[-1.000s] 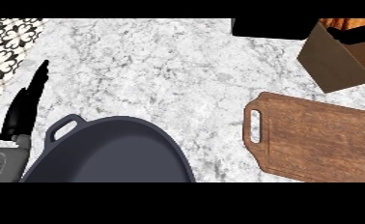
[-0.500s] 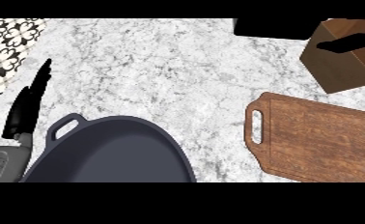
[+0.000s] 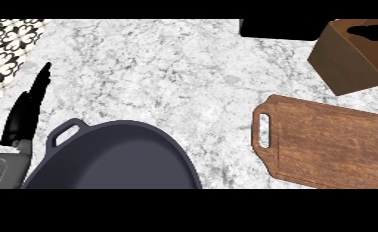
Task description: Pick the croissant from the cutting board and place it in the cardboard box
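Left hand [image 3: 26, 108] at the far left edge, fingers straight and pointing up, grasping nothing. Dark pan [image 3: 111, 158] sits low left on the marble worktop [image 3: 170, 71]. Wooden cutting board [image 3: 325, 143] lies at right, handle slot facing the pan. Cardboard box [image 3: 347, 56] stands top right, with the right hand at its opening. Croissant isn't visible.
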Robot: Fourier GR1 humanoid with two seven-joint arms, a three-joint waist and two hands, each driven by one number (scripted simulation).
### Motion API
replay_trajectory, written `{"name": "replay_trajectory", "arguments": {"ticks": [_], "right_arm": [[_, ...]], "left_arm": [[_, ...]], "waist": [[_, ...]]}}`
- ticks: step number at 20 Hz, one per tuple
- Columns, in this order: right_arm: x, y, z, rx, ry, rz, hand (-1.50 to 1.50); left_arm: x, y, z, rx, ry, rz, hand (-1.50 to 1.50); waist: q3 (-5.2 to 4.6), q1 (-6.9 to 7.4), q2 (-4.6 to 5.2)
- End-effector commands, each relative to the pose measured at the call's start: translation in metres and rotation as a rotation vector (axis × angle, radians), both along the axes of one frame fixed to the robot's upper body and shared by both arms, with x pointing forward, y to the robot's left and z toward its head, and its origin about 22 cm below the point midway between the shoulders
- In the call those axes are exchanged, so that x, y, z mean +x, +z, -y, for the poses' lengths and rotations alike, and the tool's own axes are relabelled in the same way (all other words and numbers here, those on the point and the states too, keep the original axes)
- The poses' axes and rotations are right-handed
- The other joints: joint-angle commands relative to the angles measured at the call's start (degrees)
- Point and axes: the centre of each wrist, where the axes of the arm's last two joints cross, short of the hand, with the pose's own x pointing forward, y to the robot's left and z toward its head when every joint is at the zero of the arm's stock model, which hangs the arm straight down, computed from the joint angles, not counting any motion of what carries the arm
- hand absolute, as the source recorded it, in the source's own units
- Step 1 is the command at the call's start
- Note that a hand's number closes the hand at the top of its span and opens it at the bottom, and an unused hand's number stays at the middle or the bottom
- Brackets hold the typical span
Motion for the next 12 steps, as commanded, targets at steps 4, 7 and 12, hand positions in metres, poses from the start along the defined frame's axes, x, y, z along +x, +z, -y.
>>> {"name": "replay_trajectory", "arguments": {"ticks": [4,7,12], "right_arm": [[-0.033,0.003,0.051,0.128,-0.006,0.123,-1.50],[-0.049,0.019,0.074,0.160,-0.030,0.151,-1.50],[-0.096,0.012,0.121,0.153,-0.093,0.131,-1.50]], "left_arm": [[-0.006,-0.008,-0.005,-0.031,0.011,-0.003,0.00],[-0.001,-0.009,-0.006,-0.017,0.027,0.005,0.00],[0.000,0.000,-0.007,-0.029,0.018,-0.001,0.00]], "waist": [[-0.07,-0.89,0.00],[-0.08,-1.27,0.19],[0.04,-1.95,-0.03]]}}
